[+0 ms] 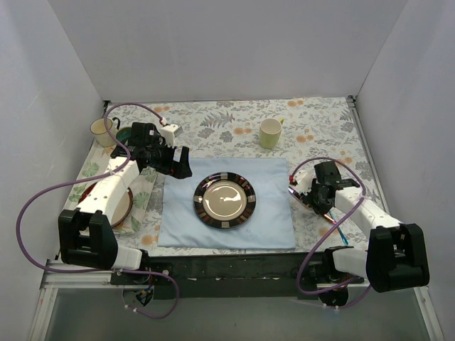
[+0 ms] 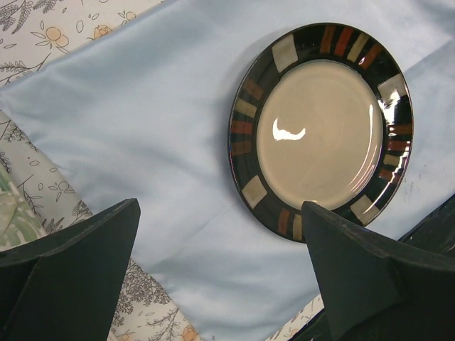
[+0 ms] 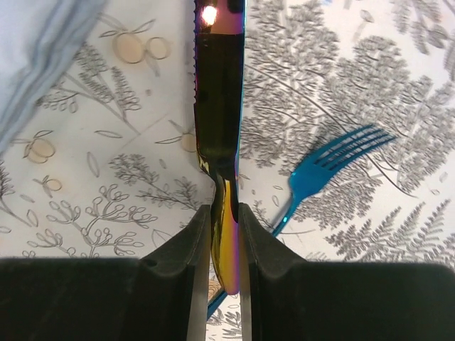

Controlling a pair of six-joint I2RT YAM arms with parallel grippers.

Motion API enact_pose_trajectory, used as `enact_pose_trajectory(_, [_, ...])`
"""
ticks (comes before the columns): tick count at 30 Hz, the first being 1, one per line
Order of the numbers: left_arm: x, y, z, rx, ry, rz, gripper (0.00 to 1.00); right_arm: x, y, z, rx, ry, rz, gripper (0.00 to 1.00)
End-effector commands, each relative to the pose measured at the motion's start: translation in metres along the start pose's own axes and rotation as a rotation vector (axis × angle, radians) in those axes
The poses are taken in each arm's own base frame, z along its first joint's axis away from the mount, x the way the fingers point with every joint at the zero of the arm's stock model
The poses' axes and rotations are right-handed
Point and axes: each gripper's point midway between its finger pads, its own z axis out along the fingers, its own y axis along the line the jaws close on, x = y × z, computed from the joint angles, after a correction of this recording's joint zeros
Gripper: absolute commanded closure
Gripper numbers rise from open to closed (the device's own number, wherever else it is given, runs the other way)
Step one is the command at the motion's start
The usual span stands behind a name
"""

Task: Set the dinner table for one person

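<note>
- My right pincer (image 3: 225, 213): pinched narrow on a rainbow knife (image 3: 219, 106).
- Dinner table (image 3: 355, 78): directly beneath that pincer; blue fork (image 3: 334, 160) lying beside the knife.
- My left pincer (image 2: 219, 213): wide, holding nothing, above the blue mat (image 2: 128, 106), near the plate (image 2: 320, 128).

Left pincer (image 2: 220, 207) spread wide, left arm reaching inward, right pincer (image 3: 224, 210) clamped on a knife (image 3: 220, 106)

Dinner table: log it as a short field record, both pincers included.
striped-rim plate: centred on the light-blue mat
right pincer: shut on the iridescent knife
blue fork: lying on the dinner table beside the knife
left pincer: open, empty, above the mat near the plate
mugs: green mug behind the mat, cream mug far left
</note>
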Motion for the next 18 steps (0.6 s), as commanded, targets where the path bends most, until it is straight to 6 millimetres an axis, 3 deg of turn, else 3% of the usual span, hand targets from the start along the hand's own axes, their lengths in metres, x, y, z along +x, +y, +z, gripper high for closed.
enact_pose_trajectory(1, [-0.004, -0.003, -0.006, 0.007, -0.024, 0.019, 0.02, -0.023, -0.031, -0.016, 0.153, -0.08, 0.12, 0.99])
enact_pose_trajectory(8, [-0.005, 0.001, -0.007, -0.005, -0.027, 0.014, 0.02, -0.048, -0.043, -0.027, 0.18, -0.159, 0.253, 0.99])
enact_pose_trajectory(14, [-0.004, 0.006, -0.008, -0.018, -0.024, 0.005, 0.02, -0.064, -0.06, -0.058, 0.256, -0.215, 0.349, 0.99])
enact_pose_trajectory(18, [-0.004, 0.008, -0.008, -0.023, -0.022, -0.001, 0.02, -0.077, -0.069, -0.082, 0.307, -0.292, 0.523, 0.99])
